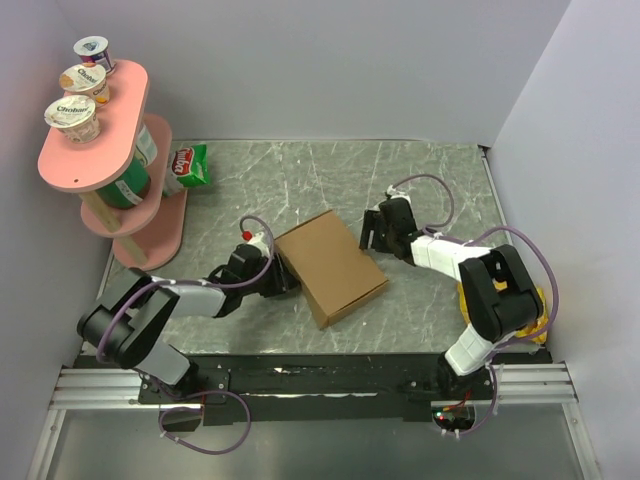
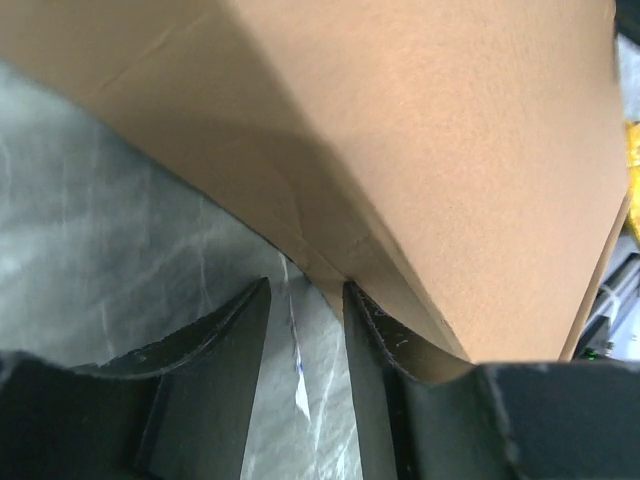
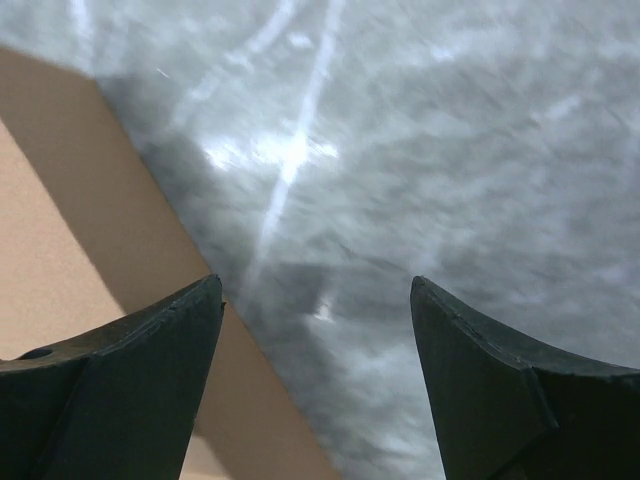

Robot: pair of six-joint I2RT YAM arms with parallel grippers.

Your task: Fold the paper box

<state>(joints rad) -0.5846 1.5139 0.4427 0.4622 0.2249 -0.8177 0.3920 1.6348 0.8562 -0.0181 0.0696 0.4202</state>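
Top view with both wrist views. One paper box (image 1: 330, 265), brown and apparently already closed into its flat rectangular form, lies cornerwise near the middle of the table (image 1: 430, 180). The left gripper (image 1: 282, 279) meets the box's left edge. In its wrist view the jaws stand narrowly apart, with bare table showing through the gap and the cardboard edge reaching their tips, so whether they nip that edge cannot be told. The right gripper (image 1: 372, 238) hangs just beside the box's far right corner, jaws wide apart over bare table and clamped on nothing. Likely hazards: with contact on one side only, a push from the left could slide or spin the whole box across the smooth table instead of seating a flap; a shallow hold at the very edge could slip off and let a creased panel spring open; too hard a squeeze could crush the corrugated wall. Count: one box; two grippers; one pink three-tier stand (image 1: 80, 165) at far left, carrying three yoghurt cups (image 1: 72, 117) on its upper tier and one green tub (image 1: 125, 185) below; one green snack bag (image 1: 190, 165) beside it; one yellow object (image 1: 541, 300) partly hidden behind the right arm
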